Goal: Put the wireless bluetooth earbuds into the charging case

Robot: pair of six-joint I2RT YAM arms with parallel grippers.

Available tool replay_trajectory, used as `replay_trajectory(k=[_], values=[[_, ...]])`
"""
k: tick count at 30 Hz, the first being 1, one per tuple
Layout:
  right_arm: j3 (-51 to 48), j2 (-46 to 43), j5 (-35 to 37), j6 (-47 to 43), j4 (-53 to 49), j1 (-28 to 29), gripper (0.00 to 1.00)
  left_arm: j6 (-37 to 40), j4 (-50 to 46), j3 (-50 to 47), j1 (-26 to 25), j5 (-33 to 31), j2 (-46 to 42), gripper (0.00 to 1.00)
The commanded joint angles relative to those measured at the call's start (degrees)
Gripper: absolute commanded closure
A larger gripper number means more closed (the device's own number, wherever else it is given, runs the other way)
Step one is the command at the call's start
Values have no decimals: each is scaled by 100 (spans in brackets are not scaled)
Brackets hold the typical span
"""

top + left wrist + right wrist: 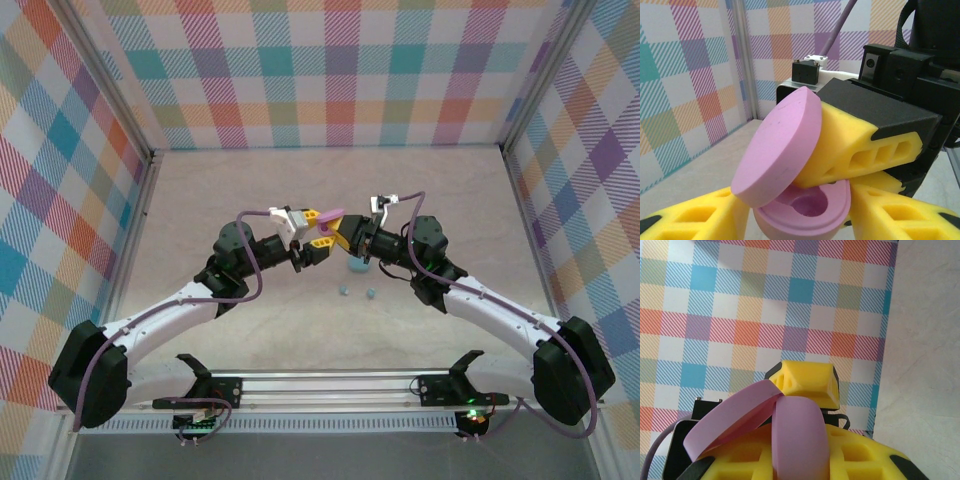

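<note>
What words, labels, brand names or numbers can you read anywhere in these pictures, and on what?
No text can be read anywhere.
On the open pink case: nothing printed.
On the yellow fingers: nothing.
On the checked walls: pattern only.
On the small boards at the front rail: too small to read.

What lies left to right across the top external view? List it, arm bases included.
In order: left arm base → left gripper → pink case → right gripper → right arm base.
</note>
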Motion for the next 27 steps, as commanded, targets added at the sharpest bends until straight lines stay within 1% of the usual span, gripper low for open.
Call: replay_trajectory(k=[1, 2, 5, 11, 13, 15, 16, 18, 21, 22, 25, 27], values=[[-36, -29, -53, 59, 246, 48, 96, 21, 93, 131, -63, 47, -22, 41], [-22, -31, -49, 50, 238, 47, 96, 26, 96, 120, -63, 37, -31, 41], [-31, -27, -71, 65, 235, 47, 96, 39, 84, 120, -63, 41, -57, 47], [-5, -17, -114, 75, 197, 47, 95, 92, -11, 154, -63, 142, -88, 65], [6, -42, -132, 40, 71, 48, 87, 122, -95, 181, -61, 190, -97, 70], [18, -114, -111, -31, -199, 47, 81, 158, -211, 191, -53, 247, -132, 75], [48, -183, -90, -115, -421, 46, 73, 191, -297, 199, -54, 293, -160, 77], [138, -307, -52, -303, -809, 47, 62, 254, -516, 217, -45, 411, -221, 80], [358, -532, 37, -686, -1491, 22, 49, 307, -771, 208, -34, 537, -341, 83], [443, -582, 75, -785, -1733, 13, 46, 316, -840, 201, -32, 574, -387, 84], [723, -667, 112, -1136, -2476, -25, 41, 325, -978, 165, -28, 674, -514, 86], [783, -686, 131, -1191, -2594, -45, 39, 344, -1074, 156, -19, 735, -576, 87]])
